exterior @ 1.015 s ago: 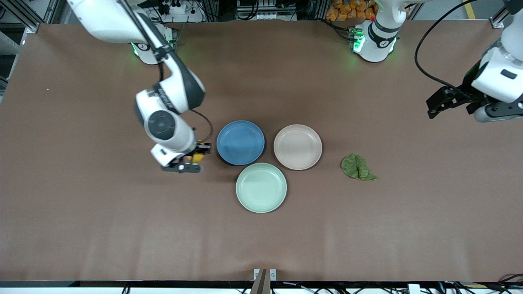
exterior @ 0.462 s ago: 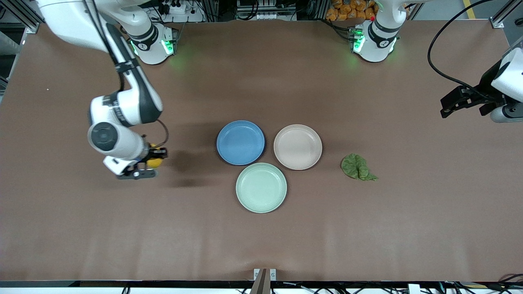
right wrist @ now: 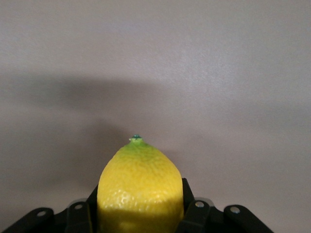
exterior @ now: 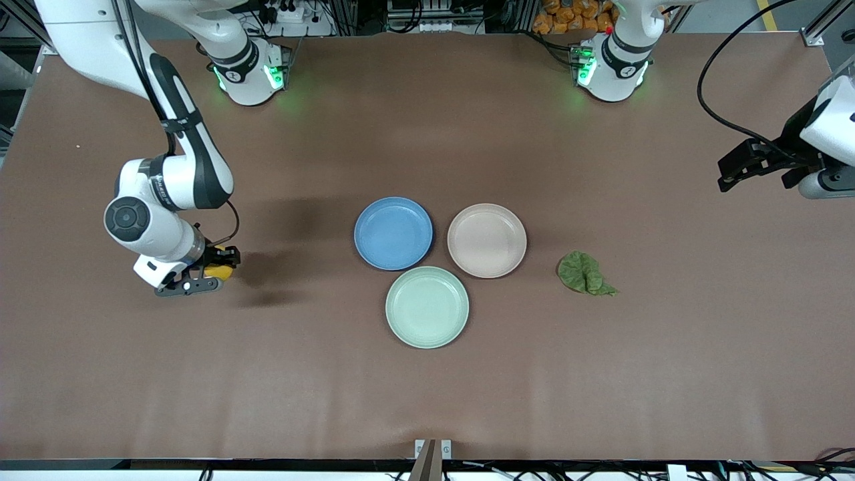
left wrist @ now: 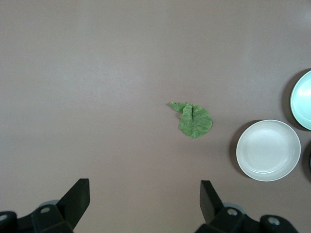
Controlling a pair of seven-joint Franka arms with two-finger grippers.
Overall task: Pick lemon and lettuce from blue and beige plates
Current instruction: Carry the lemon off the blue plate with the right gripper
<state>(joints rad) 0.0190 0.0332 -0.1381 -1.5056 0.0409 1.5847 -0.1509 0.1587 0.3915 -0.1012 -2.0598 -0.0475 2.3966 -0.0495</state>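
Note:
My right gripper is shut on a yellow lemon and holds it low over bare table toward the right arm's end, well away from the plates. In the right wrist view the lemon sits between the jaws of the right gripper, green tip pointing outward. The blue plate and the beige plate are empty. A green lettuce leaf lies on the table beside the beige plate, toward the left arm's end. My left gripper is open and empty, high over the left arm's end; its wrist view shows the lettuce.
An empty pale green plate lies nearer the front camera, touching the gap between the other two plates. The left wrist view shows the beige plate and the green plate's rim. The brown table surface surrounds them.
My right gripper has carried the lemon from beside the blue plate toward the right arm's end of the table. The left arm drew back toward its own end, then held still.

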